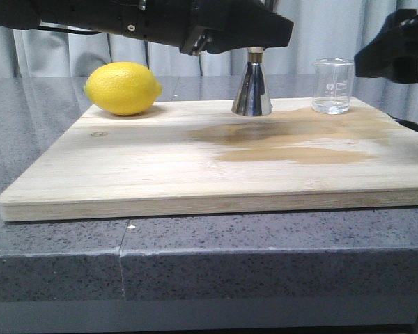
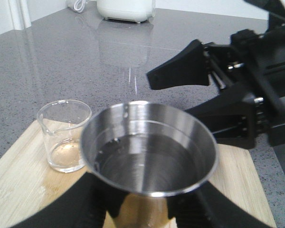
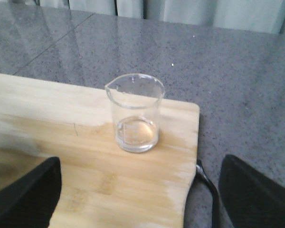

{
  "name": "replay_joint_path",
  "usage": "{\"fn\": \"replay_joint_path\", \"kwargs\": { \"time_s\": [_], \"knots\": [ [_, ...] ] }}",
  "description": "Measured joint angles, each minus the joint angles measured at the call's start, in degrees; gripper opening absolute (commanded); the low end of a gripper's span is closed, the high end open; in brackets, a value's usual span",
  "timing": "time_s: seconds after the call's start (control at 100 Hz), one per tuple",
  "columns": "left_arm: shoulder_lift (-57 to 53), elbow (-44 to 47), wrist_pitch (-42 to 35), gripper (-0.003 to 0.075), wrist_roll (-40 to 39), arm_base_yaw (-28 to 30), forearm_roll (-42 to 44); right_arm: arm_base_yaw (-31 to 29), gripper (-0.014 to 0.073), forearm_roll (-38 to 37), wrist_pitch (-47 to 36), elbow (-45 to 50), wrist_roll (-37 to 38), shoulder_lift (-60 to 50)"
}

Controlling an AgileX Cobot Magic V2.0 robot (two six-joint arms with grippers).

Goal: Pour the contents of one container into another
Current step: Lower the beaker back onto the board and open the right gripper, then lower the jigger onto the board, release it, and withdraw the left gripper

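The steel jigger [image 1: 251,90] stands upright at the back of the wooden board [image 1: 146,174], with clear liquid in its upper cup [image 2: 147,152]. My left gripper [image 2: 145,211] reaches it from the side, and its black fingers [image 2: 80,204] press on both sides of the narrow waist. The clear glass beaker [image 1: 332,85] stands upright near the board's back right corner, a thin layer of liquid at its bottom [image 3: 135,135]. My right gripper [image 3: 140,192] hangs open a short way from the beaker [image 2: 64,135], nothing between its fingers [image 3: 23,194].
A yellow lemon [image 1: 122,88] lies at the board's back left. A darker wet patch [image 1: 292,142] spreads across the board in front of the jigger and beaker. The right arm [image 2: 237,95] hangs to the right of the beaker. A dark cable [image 3: 206,183] runs along the board's right edge.
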Motion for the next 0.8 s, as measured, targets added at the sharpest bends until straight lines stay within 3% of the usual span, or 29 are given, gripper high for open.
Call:
{"fn": "replay_joint_path", "kwargs": {
  "time_s": [0.16,0.6,0.8],
  "knots": [
    [0.0,0.0,0.0,0.0264,0.0,0.0,0.0,0.0,0.0603,0.0,5.5,0.1,0.0,-4.8],
    [0.0,0.0,-0.3,0.0264,0.0,0.0,0.0,0.0,0.0603,0.0,6.6,0.1,0.0,-7.9],
    [0.0,0.0,-5.6,0.0264,0.0,0.0,0.0,0.0,0.0603,0.0,6.7,0.1,0.0,-7.9]
  ]
}}
